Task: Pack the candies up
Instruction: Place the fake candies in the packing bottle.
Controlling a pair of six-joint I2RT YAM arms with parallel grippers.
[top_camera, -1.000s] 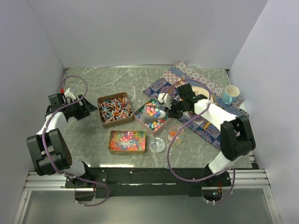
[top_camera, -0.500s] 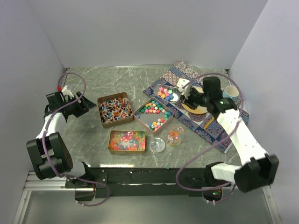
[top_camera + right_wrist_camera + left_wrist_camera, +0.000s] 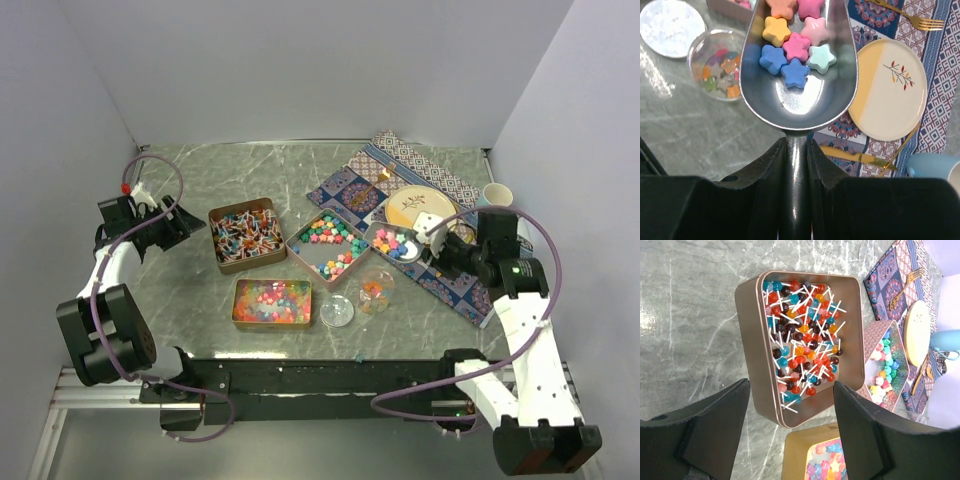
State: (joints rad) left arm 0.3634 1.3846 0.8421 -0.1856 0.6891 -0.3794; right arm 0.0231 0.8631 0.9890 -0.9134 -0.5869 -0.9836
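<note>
My right gripper (image 3: 438,254) (image 3: 796,145) is shut on the handle of a metal scoop (image 3: 395,243) (image 3: 797,95). The scoop carries several pastel star candies (image 3: 792,47) and hangs over the placemat's near edge, just behind the clear jar (image 3: 376,289) (image 3: 715,62). A few candies lie in the jar. More candies fill three copper tins: stick sweets (image 3: 246,235) (image 3: 805,335), pastel pieces (image 3: 327,245) (image 3: 885,370) and glossy stars (image 3: 271,301) (image 3: 825,460). My left gripper (image 3: 185,222) (image 3: 791,387) stands open left of the stick-sweet tin, holding nothing.
The jar's lid (image 3: 337,311) (image 3: 671,27) lies on the marble next to the jar. On the patterned placemat (image 3: 350,180) sit a plate (image 3: 418,208) (image 3: 887,90), gold cutlery (image 3: 900,20) and a blue cup (image 3: 495,196). Grey walls close in both sides.
My right arm lifted the loaded scoop out of the pastel tin, swung it back over the placemat, then brought it toward the jar. The left arm barely moved.
</note>
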